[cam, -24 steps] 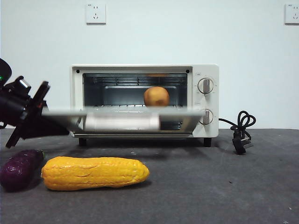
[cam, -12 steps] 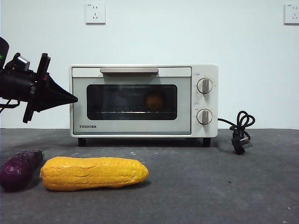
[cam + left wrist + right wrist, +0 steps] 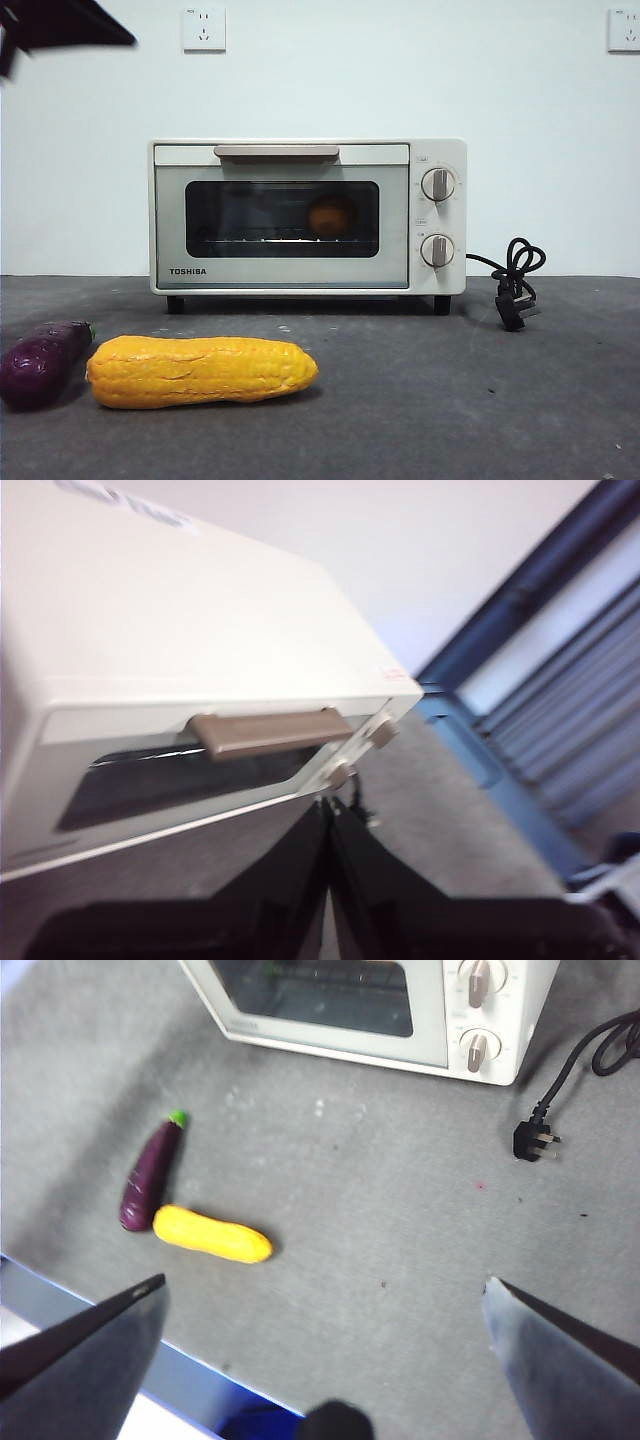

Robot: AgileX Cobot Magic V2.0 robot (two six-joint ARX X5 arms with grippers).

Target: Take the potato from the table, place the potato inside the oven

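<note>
Behind dark oven (image 3: 307,216) glass, potato (image 3: 330,217) dim

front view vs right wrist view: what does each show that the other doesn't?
Front only: the potato behind the shut door of the oven, a black arm tip at the top corner, wall sockets.
Right wrist only: the right gripper, jaws wide open, high above the table.
Both: oven, corn, eggplant, plug.
</note>
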